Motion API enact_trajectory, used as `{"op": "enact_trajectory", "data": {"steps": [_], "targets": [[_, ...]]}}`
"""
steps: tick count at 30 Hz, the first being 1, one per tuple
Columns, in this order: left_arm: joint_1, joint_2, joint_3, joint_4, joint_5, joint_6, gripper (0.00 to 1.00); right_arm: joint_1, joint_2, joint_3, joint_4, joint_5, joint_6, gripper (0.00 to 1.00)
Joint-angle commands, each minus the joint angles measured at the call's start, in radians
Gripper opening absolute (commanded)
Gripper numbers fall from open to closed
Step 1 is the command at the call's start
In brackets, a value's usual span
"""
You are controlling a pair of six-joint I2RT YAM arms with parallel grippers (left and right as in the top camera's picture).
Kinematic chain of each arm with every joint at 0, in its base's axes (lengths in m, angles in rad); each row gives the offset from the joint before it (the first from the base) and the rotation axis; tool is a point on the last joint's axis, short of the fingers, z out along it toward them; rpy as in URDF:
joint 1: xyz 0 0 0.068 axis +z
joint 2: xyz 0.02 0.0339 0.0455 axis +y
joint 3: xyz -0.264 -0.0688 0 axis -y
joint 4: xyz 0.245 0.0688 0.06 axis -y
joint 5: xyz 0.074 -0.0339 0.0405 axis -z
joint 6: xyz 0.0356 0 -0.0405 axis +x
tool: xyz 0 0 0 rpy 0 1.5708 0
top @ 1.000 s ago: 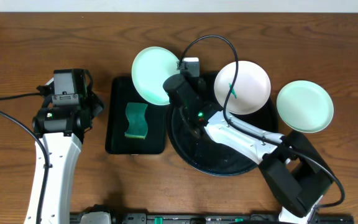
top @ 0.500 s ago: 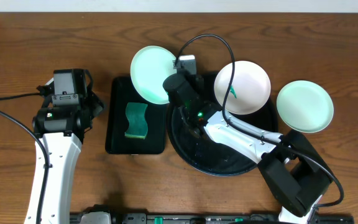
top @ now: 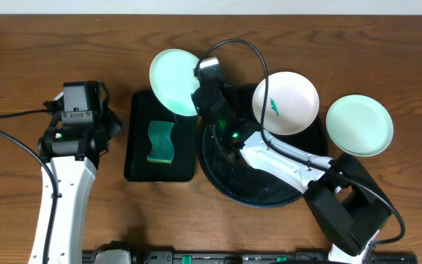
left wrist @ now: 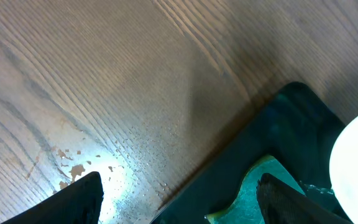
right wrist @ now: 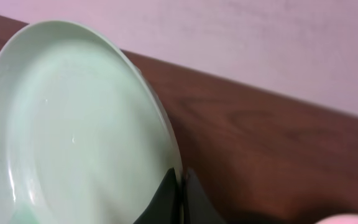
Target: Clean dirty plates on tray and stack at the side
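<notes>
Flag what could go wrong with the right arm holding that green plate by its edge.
The right gripper pinches only the rim of the mint plate, which is tilted; it may slip or pivot. If dropped, it could strike the rectangular tray below. The arm's cable loops above the white plate and might snag it.

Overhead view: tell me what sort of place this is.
Likely a robotics test bench: two robot arms over a wooden table, a sponge in a rectangular tray, a white plate on the round black tray, a mint-green plate in the right gripper.
</notes>
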Motion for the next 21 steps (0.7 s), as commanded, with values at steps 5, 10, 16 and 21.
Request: {"op": "enact_trajectory", "data": {"steps": [5, 10, 16, 21], "targets": [[0.005, -0.004, -0.002, -0.003, -0.020, -0.002, 0.80, 0.033, -0.001, 0.019, 0.087, 0.017, -0.202, 0.01], [0.005, -0.004, -0.002, -0.003, -0.020, -0.002, 0.80, 0.044, -0.001, 0.019, 0.103, 0.017, -0.260, 0.01], [0.005, -0.004, -0.002, -0.003, -0.020, -0.002, 0.80, 0.047, -0.001, 0.019, 0.121, 0.016, -0.278, 0.01], [0.005, -0.004, -0.002, -0.003, -0.020, -0.002, 0.80, 0.059, -0.001, 0.019, 0.144, 0.017, -0.346, 0.01]]}}
